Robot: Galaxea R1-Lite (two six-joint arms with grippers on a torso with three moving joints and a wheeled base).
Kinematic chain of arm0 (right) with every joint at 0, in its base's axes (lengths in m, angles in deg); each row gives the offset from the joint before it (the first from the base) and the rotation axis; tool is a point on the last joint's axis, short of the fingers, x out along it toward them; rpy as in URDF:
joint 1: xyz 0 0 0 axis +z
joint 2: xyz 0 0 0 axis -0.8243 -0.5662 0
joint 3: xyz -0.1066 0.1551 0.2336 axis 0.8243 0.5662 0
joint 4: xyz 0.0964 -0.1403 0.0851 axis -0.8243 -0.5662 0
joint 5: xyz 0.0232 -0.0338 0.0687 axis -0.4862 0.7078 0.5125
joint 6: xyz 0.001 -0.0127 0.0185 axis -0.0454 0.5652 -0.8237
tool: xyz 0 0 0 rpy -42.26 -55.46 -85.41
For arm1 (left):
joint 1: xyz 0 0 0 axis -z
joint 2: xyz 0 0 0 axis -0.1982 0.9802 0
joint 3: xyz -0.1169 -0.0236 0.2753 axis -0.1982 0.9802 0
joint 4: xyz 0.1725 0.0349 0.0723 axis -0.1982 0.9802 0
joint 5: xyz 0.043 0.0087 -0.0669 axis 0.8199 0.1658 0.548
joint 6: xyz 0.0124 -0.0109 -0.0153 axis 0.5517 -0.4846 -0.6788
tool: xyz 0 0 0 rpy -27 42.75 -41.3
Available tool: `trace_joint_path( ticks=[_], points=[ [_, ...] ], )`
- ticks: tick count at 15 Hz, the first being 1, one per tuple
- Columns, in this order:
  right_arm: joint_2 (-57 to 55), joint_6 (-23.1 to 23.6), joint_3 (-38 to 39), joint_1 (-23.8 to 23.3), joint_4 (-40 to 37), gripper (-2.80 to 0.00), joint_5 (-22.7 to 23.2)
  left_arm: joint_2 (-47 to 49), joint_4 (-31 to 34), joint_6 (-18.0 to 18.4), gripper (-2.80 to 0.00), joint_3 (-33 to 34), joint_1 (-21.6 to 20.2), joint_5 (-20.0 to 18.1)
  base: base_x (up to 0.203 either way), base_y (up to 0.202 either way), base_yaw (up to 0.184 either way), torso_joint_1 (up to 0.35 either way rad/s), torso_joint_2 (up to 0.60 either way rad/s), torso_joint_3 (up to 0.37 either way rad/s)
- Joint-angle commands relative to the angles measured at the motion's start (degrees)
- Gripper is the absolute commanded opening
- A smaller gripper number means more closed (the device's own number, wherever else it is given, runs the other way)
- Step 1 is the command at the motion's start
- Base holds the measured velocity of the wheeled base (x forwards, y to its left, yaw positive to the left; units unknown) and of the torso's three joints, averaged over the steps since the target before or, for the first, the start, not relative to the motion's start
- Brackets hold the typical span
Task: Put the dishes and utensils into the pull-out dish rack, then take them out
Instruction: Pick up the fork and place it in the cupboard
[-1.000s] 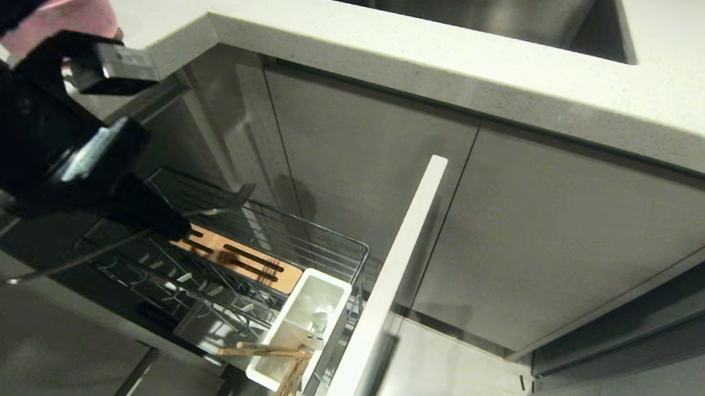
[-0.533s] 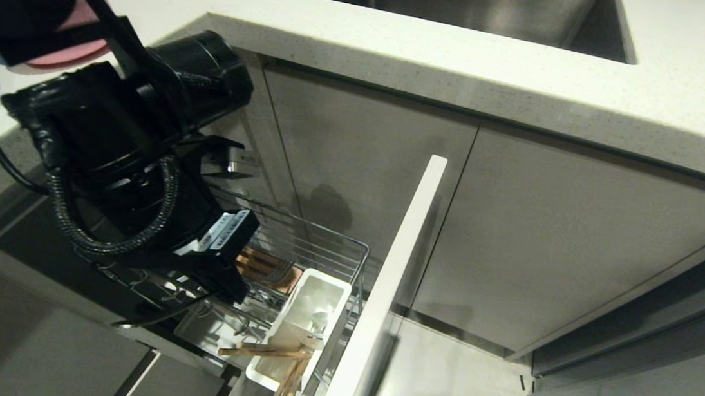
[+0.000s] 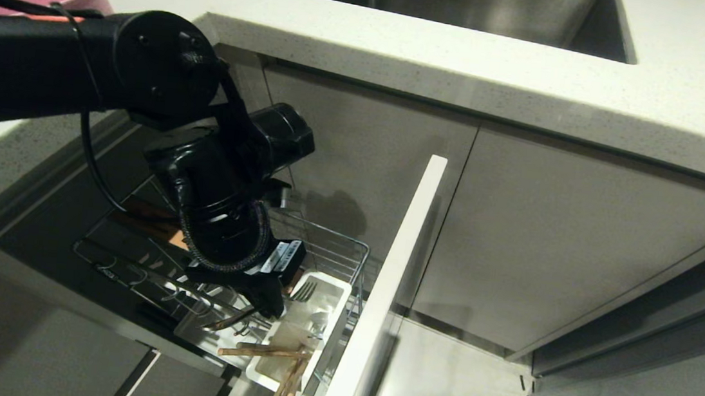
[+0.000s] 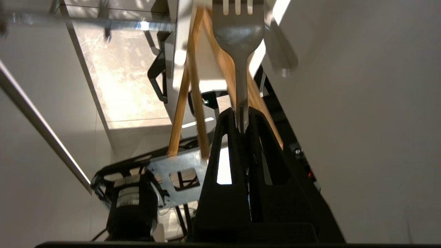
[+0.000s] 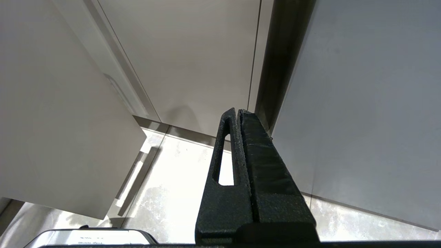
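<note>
Now the left claw (image 4: 242, 115), clamped on the metal fork (image 4: 238, 41), holds it roughly level directly over the white utensil cup (image 3: 303, 339) holding chopsticks (image 3: 266, 351).

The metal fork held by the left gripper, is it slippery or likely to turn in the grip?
Probably slippery: the fork is smooth, shiny metal. It may pivot, since the left gripper pinches only its thin handle. It looks stiff, showing no bend.
</note>
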Motion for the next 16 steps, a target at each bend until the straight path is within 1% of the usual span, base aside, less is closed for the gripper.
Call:
trace_joint_path(
  ticks=[1,11,16],
  points=[
    [0.0,0.0,1.5,0.0,0.0,-2.8,0.0,3.5,0.0,0.0,-2.8,-0.3,0.0,0.0,0.0,0.0,0.0,0.0,0.0,0.0],
    [0.0,0.0,1.5,0.0,0.0,-2.8,0.0,9.9,-3.2,0.4,-2.8,-0.4,-0.1,0.1,0.0,0.0,0.0,0.0,0.0,0.0],
    [0.0,0.0,1.5,0.0,0.0,-2.8,0.0,11.2,-4.8,0.3,-2.8,-0.4,-0.7,0.1,0.0,0.0,0.0,0.0,0.0,0.0]
  ],
)
